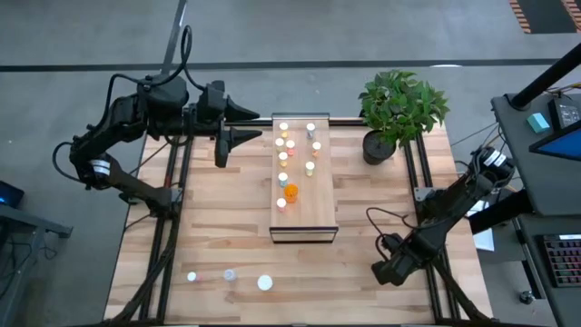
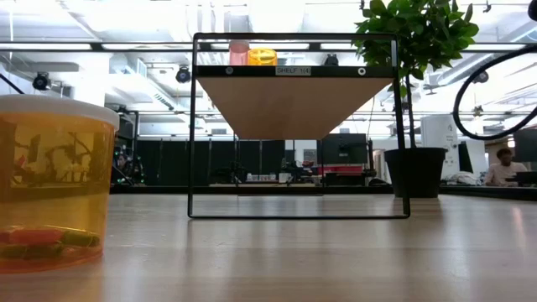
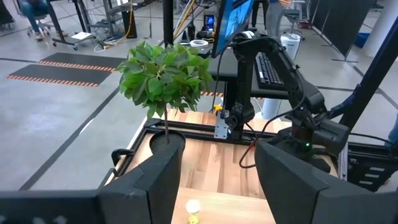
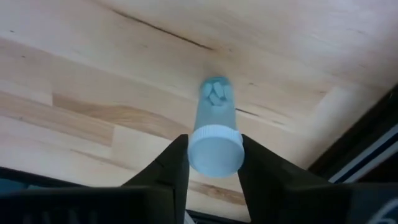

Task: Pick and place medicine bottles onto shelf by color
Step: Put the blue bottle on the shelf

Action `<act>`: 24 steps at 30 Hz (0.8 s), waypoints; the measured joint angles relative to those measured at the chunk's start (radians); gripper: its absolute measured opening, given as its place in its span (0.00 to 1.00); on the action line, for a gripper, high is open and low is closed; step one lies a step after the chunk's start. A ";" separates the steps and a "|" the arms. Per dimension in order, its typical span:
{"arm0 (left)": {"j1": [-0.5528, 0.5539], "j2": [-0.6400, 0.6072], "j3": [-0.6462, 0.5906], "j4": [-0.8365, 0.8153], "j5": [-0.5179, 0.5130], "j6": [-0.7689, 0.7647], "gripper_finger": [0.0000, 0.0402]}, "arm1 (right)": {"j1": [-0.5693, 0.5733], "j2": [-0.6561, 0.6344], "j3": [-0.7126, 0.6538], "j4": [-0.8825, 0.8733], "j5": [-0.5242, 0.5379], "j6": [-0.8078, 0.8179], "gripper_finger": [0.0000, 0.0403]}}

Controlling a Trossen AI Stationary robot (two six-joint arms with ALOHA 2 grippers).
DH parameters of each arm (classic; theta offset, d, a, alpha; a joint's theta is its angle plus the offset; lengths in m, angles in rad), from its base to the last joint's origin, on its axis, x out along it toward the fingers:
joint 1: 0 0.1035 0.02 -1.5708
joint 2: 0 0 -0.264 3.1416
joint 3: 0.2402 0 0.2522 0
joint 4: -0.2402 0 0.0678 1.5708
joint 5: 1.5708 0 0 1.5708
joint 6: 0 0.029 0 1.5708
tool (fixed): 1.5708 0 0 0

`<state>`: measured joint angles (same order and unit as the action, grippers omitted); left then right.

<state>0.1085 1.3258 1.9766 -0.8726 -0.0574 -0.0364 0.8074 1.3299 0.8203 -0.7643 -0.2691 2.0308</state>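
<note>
The shelf (image 1: 304, 204) stands mid-table with several small white-capped bottles along most of its length, among them an orange one (image 1: 290, 192). Three more bottles (image 1: 230, 274) stand on the table near its front left. My right gripper (image 1: 386, 271) is low over the table's near right part and is shut on a pale blue bottle (image 4: 215, 115) with a white cap; the high view hides that bottle under the gripper. My left gripper (image 3: 214, 186) hovers open by the shelf's far left corner, above a yellow bottle (image 3: 193, 210). My right gripper pinches the pale blue bottle's white cap (image 4: 214, 152) between its two fingers (image 4: 174, 165), one on each side. The fingers come steeply from above, slanting down. The bottle's body runs away from the fingers, its bottom end (image 4: 216, 92) at the tabletop.
A potted green plant (image 1: 399, 109) stands at the table's far right corner. In the low view a big orange bottle (image 2: 50, 184) sits close to the camera at the left. Dark frame rails (image 1: 427, 272) run along the table's right edge beside my right gripper.
</note>
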 joint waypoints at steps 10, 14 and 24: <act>0.001 0.000 -0.001 0.002 -0.001 -0.008 0.47 | -0.035 -0.056 0.152 -0.118 0.000 -0.059 0.29; 0.001 0.000 -0.003 0.002 0.000 -0.010 0.47 | -0.081 -0.096 0.340 -0.320 0.052 -0.088 0.28; -0.006 0.000 -0.036 0.007 -0.001 -0.009 0.47 | -0.375 -0.029 0.717 -0.576 0.227 -0.459 0.27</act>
<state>0.1023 1.3262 1.9405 -0.8655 -0.0581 -0.0452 0.4321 1.3012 1.5376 -1.3405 -0.0422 1.5714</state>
